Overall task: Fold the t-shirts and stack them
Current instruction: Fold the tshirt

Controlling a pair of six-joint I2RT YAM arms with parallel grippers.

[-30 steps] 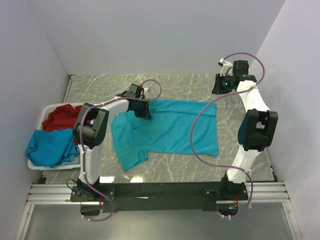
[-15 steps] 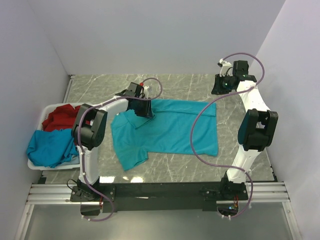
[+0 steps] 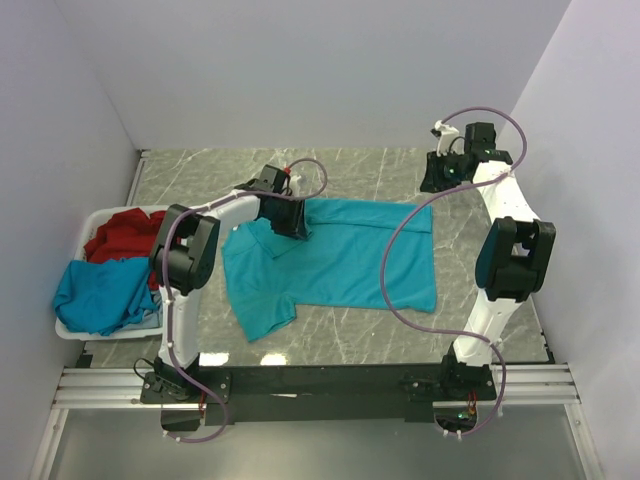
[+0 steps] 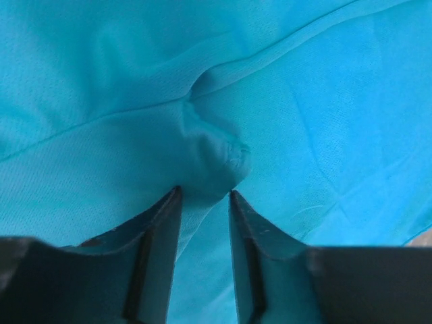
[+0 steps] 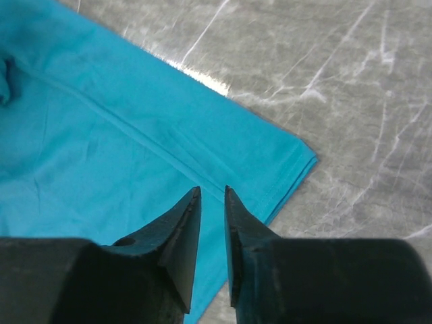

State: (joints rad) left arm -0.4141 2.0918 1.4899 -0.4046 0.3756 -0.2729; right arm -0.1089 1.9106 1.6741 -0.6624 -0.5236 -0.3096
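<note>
The whole table (image 3: 350,170) is seen by the top camera from above and behind the arm bases (image 3: 165,385), angled down, from far off. The left wrist view is taken very close, facing onto the teal shirt (image 3: 350,260), with the left gripper (image 4: 204,196) at its bottom edge. The right wrist view is held higher, tilted down over a shirt corner and bare table, with the right gripper (image 5: 212,192) at the bottom. The shirt is shared by all three views.

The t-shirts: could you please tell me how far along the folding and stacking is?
Nothing is fully folded or stacked. In hand: the teal t-shirt has its far side and sleeve folded in, the left gripper letting go of a pucker near its shoulder; the right gripper hovers empty over a hem corner. Left: the red t-shirt and blue t-shirt in the basket.
</note>
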